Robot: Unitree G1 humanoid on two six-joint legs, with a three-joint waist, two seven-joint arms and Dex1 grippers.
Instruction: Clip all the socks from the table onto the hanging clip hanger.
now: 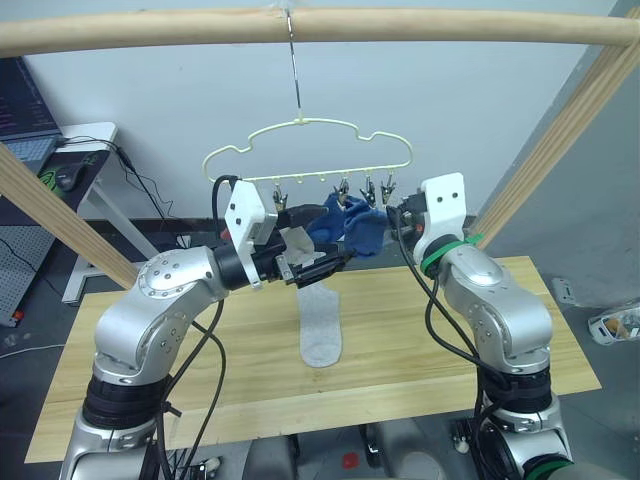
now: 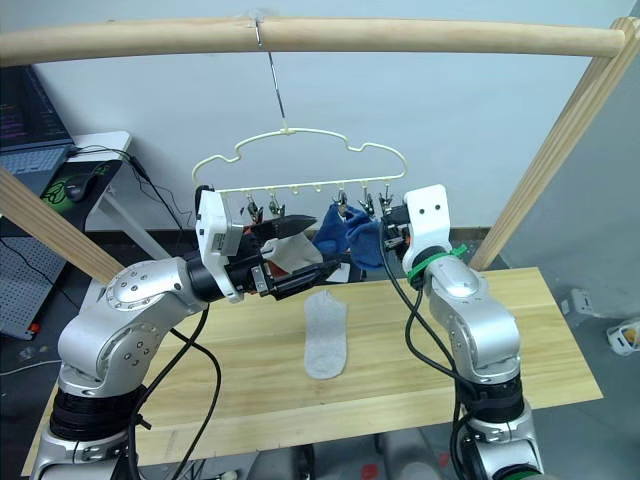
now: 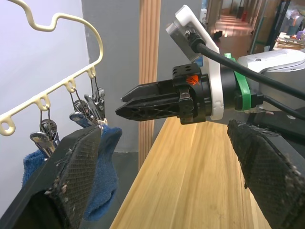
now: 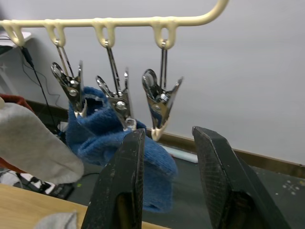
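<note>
The pale yellow clip hanger (image 1: 298, 121) hangs by its hook from the top pole. Two blue socks (image 1: 357, 226) are clipped at its right side. A light grey sock (image 1: 298, 243) and a bit of rust red sock (image 4: 13, 100) hang further left. Another grey sock (image 1: 322, 326) lies flat on the table (image 1: 260, 390). My left gripper (image 1: 325, 240) is raised beside the hanging grey sock, fingers wide open and empty. My right gripper (image 4: 167, 136) is partly open just under a free silver clip (image 4: 159, 102), at the right edge of the blue socks.
Round wooden poles frame the space: one across the top (image 1: 400, 25), slanted ones at left (image 1: 60, 215) and right (image 1: 560, 130). A white desk (image 1: 85, 135) with a laptop and cables stands at back left, beyond the table.
</note>
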